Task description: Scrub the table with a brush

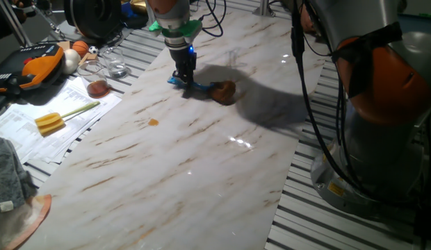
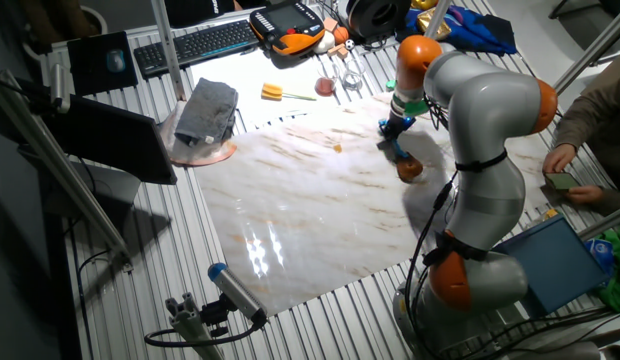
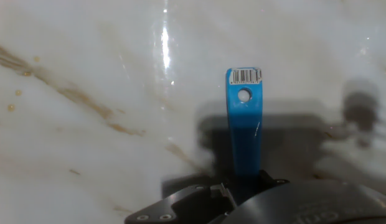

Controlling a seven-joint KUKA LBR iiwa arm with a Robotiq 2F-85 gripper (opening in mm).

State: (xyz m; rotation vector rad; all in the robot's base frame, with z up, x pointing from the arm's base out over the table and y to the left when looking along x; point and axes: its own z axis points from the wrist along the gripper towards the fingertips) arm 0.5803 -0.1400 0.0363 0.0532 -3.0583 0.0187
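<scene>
The brush lies low on the white marble-look table [image 1: 167, 180], its brown bristle head [image 1: 224, 92] resting on the slab and its blue handle [image 1: 182, 82] pointing left. My gripper [image 1: 184, 75] stands straight down over the handle's middle and is shut on it. In the other fixed view the gripper [image 2: 395, 126] sits at the table's [image 2: 310, 220] far edge, with the brush head [image 2: 410, 168] nearer the arm. The hand view shows the blue handle [image 3: 244, 124], with a barcode sticker at its tip, running out from under the dark gripper body over the slab [image 3: 87, 62].
A small orange spot [image 1: 153, 122] lies on the slab left of the brush. A yellow-headed tool [image 1: 50, 123] lies on papers at the left, near glasses [image 1: 99, 82] and a grey cloth [image 1: 7, 173]. The arm's base [image 1: 382, 139] stands at the right. A person's hand [image 2: 565, 160] is at the far right.
</scene>
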